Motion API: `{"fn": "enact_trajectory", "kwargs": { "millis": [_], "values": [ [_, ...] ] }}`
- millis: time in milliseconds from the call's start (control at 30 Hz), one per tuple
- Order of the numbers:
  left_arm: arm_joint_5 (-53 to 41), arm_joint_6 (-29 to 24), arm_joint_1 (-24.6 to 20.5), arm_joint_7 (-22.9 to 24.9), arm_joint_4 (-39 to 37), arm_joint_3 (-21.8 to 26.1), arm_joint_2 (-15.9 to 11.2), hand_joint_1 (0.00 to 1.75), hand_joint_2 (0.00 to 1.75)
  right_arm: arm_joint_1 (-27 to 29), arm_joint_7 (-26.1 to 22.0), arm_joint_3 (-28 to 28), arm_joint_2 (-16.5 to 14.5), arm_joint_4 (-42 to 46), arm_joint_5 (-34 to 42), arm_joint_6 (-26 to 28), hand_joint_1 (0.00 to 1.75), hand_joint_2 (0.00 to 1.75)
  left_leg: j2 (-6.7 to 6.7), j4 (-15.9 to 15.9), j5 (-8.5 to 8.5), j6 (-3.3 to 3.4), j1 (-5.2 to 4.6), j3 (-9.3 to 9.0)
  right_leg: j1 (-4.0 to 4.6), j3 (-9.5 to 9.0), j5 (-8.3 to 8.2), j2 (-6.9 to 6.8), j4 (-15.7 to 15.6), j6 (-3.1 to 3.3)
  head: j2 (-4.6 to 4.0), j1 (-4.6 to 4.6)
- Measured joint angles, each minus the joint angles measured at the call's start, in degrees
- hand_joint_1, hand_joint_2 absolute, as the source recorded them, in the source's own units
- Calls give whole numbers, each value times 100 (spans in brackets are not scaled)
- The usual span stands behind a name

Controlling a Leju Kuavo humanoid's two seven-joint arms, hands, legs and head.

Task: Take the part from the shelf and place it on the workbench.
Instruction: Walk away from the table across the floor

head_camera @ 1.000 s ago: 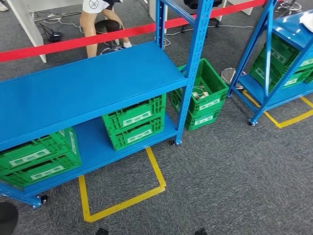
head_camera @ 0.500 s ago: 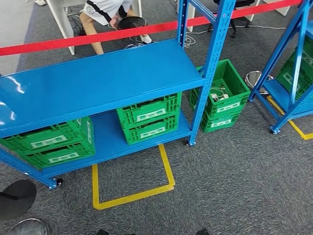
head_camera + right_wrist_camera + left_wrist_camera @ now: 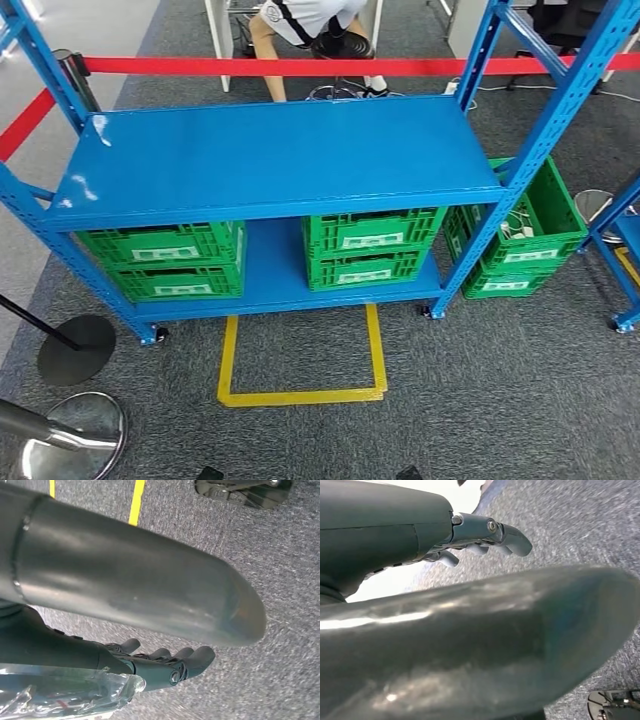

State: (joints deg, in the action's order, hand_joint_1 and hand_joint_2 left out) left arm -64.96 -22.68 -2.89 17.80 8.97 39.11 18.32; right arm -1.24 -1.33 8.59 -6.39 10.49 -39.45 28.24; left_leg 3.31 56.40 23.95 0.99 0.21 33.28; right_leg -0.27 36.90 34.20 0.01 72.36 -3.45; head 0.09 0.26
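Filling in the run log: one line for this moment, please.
stage: facing blue shelf | green crates: lower level | left hand: holds nothing | right hand: clear plastic beside it, grip unclear

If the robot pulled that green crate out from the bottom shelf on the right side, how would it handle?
The green crate looks like rigid moulded plastic, so probably stiff, not floppy. It appears to be two stacked, so the upper one may slide or lift separately. Its lattice walls suggest it is light for its size; the contents are hidden.
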Motion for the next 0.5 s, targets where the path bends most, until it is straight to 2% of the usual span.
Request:
{"fn": "enact_trajectory", "kwargs": {
  "millis": [33,67,100,133,167,233,267,300,367,400,433,467,500],
  "values": [
    [0,3,0,1,1,0,1,0,0,1,0,0,1,0,0,0,0,0,90,5,-6,-17,8,-2,-18,-169,-225,60,-375,-4,0,1],
    [0,4,-1,1,1,-1,1,0,0,-1,0,0,1,0,0,-1,0,0,173,16,-12,-43,10,2,-45,-355,-408,203,-789,-12,0,3],
    [0,5,-3,0,2,-1,1,0,0,-1,-1,0,0,0,0,-1,0,0,251,33,-17,-74,10,17,-70,-506,-524,344,-1123,-7,0,3],
    [1,6,-3,1,3,-1,-1,0,0,0,-1,0,-1,0,0,-2,0,0,316,43,-28,-110,10,39,-86,-592,-571,450,-1323,6,0,5],
    [1,9,-1,1,4,-1,-2,0,0,-1,-1,0,-1,0,1,-3,0,0,376,45,-45,-149,13,66,-87,-627,-559,501,-1387,33,0,4],
    [1,20,10,4,7,1,-6,0,0,-6,-2,1,-1,0,-1,-4,0,0,450,36,-81,-223,34,116,-76,-637,-584,375,-1391,126,0,5],
    [-1,25,13,7,7,1,-8,0,0,-13,-3,2,-1,0,-3,-4,0,0,361,77,-52,-253,30,151,-75,-644,-603,309,-1394,171,0,-10],
    [-1,28,13,9,8,1,-10,0,0,-16,-5,2,-2,0,-7,-3,0,0,213,212,40,-279,20,222,-77,-641,-620,236,-1403,210,0,-30],
    [-4,30,8,12,9,-2,-13,0,0,-7,-13,2,-3,0,-11,-2,0,0,-140,833,395,-315,-1,516,-64,-639,-626,83,-1412,251,0,-76],
    [-8,27,6,13,10,-2,-13,0,0,8,-28,2,-2,0,-11,2,0,0,-218,1233,577,-327,2,706,-52,-638,-621,1,-1411,263,0,-83],
    [-13,23,6,14,10,-1,-14,0,0,20,-49,2,-1,0,-6,5,0,0,-251,1542,682,-332,5,849,-43,-636,-616,-76,-1411,270,0,-81],
    [-21,15,6,18,11,0,-14,0,0,25,-73,3,-1,0,5,8,0,0,-263,1673,685,-329,7,903,-37,-634,-613,-138,-1411,274,0,-81],
    [-32,5,7,23,12,1,-14,0,0,19,-92,5,-1,0,18,7,0,0,-265,1579,579,-320,7,838,-33,-636,-610,-181,-1410,274,0,-80]
  ]
}}
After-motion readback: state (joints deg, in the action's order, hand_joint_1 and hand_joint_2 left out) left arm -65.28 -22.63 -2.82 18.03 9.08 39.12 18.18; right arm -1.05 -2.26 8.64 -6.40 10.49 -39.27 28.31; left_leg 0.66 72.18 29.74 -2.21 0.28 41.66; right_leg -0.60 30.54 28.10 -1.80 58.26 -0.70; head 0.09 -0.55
